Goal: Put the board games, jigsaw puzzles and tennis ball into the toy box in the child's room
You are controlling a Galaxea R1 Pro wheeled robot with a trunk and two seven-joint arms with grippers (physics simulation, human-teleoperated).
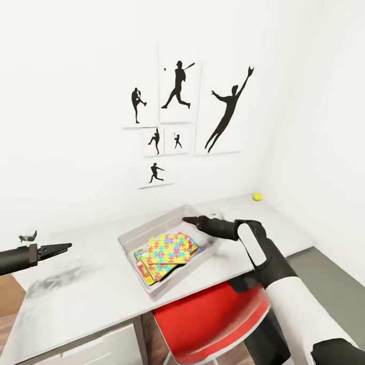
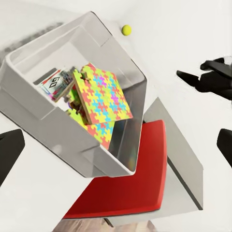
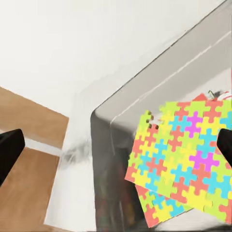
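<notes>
Right gripper [image 1: 194, 220], jaws open and empty, hovers over toy box [image 1: 130, 238] | jigsaw puzzles [image 1: 171, 249] inside | tennis ball [image 1: 256, 196] on table [image 1: 80, 300] | next: I reach for ball.

The jigsaw puzzles [image 1: 169, 248] cover most of the board games [image 1: 145, 266] in the toy box [image 1: 131, 238]; the red chair [image 1: 212, 323] is partly under the worktop [image 1: 80, 300].

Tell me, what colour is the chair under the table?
Bright red. The chair shows best in the head view.
</notes>
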